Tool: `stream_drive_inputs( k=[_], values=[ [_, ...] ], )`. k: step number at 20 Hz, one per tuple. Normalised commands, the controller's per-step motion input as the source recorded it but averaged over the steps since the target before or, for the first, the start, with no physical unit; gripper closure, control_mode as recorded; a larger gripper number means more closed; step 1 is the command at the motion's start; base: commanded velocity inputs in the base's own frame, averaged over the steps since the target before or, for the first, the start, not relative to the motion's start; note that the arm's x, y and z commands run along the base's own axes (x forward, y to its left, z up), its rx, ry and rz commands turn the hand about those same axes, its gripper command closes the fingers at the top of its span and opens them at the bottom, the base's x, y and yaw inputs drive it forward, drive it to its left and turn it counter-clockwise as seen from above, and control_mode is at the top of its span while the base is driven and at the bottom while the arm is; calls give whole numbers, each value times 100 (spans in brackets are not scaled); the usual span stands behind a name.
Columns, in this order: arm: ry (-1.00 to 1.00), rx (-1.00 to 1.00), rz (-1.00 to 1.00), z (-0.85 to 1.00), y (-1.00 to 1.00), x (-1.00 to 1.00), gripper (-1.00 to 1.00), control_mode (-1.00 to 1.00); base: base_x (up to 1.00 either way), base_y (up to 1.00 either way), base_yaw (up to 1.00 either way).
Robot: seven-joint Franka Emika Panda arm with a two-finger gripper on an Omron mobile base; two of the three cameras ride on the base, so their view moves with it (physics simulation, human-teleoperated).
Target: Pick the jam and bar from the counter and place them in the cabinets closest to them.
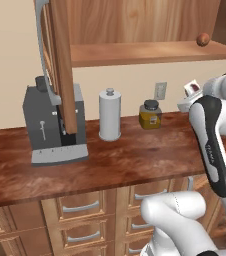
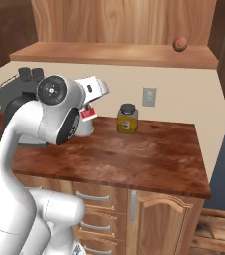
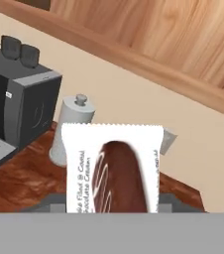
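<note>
The hand (image 2: 90, 102) was closed on the bar (image 3: 112, 168), holding it in the air above the surface (image 1: 135, 165), level with the strip of cream wall between the surface and the cabinet shelf (image 1: 145, 52). In the hand view the bar stood upright between the fingers, a white wrapper with zigzag ends and a dark brown chocolate oblong printed on its face, with small lettering along one side. From the right base view a bit of its red and white showed just under the white hand, in front of the paper towel roll (image 1: 109, 115). From the left base view the hand sat at the right edge, beside the arm's dark-trimmed link, with a small red and white patch of the packet visible. On the surface stood a grey coffee machine (image 1: 55, 125) at the left, the white paper towel roll just beside it, and an amber jar with a black lid (image 2: 127, 118) near the wall, below a wall outlet (image 2: 149, 96). A small brown ball (image 2: 179, 44) rested on the cabinet shelf near its right end. An open cabinet door (image 1: 62, 65) hung in front of the coffee machine. Drawer fronts with silver handles (image 1: 82, 207) ran below the surface.
</note>
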Motion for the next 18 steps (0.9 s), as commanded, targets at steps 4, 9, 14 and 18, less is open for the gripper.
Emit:
stream_drive_inputs(
  k=[4,9,14,18],
  values=[
    [-23,11,-1,49,0,0,100,-100,0,0,0],
    [-13,7,-2,61,5,11,100,-100,0,0,0],
    [-2,2,0,62,7,13,100,-100,0,0,0],
    [11,-1,0,39,13,22,100,-100,0,0,0]
  ],
)
